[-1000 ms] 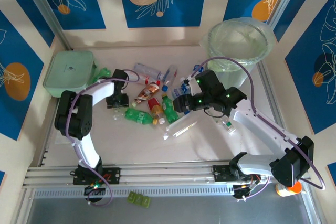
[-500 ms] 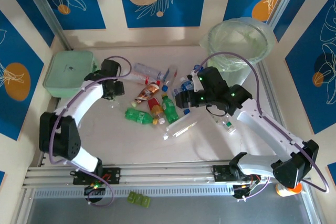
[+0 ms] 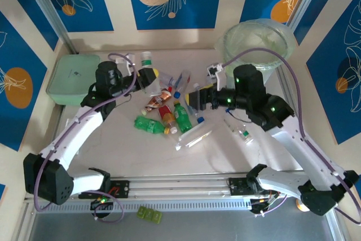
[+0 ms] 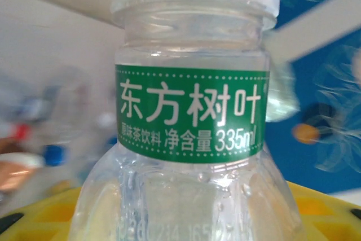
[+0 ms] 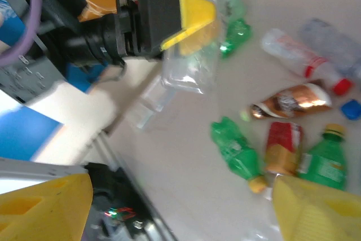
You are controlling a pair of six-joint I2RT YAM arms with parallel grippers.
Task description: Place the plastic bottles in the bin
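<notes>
Worktop (image 3: 141,156): pale surface, closed in by blue-and-cream panels.

Bin (image 3: 256,46): stands in the far right corner with its green liner folded over the rim. I cannot tell what, if anything, lies inside.

Mint-green lidded box (image 3: 74,77): far left corner, lid on.

Left gripper (image 3: 145,75): mine, on the far left side of the pile, between the box and the bottles. It is closed on a clear green-labelled bottle (image 4: 192,117). In my left wrist view the bottle stands neck up, its white-lettered green band facing the lens, with my yellow pads (image 4: 39,213) at its lower sides. From my right wrist view the same bottle appears lifted clear of the worktop.

Right gripper (image 3: 194,100): mine, at the right side of the pile, between the pile and the bin. Its jaws stand wide; the two yellow fingers (image 5: 45,207) sit well apart with nothing between them.

Plastic bottles (image 3: 166,111): a loose cluster lying on the middle of the worktop, between my two grippers and well apart from the bin. Noted in it:
- a crumpled green bottle (image 5: 237,153) on its side
- a red-labelled bottle (image 5: 285,153) just beside it
- a green bottle with a yellow cap (image 5: 324,165)
- a copper-coloured bottle (image 5: 293,103)
- a clear bottle with a red cap (image 5: 302,57)

Blue cap (image 5: 351,108): near the copper-coloured bottle.
</notes>
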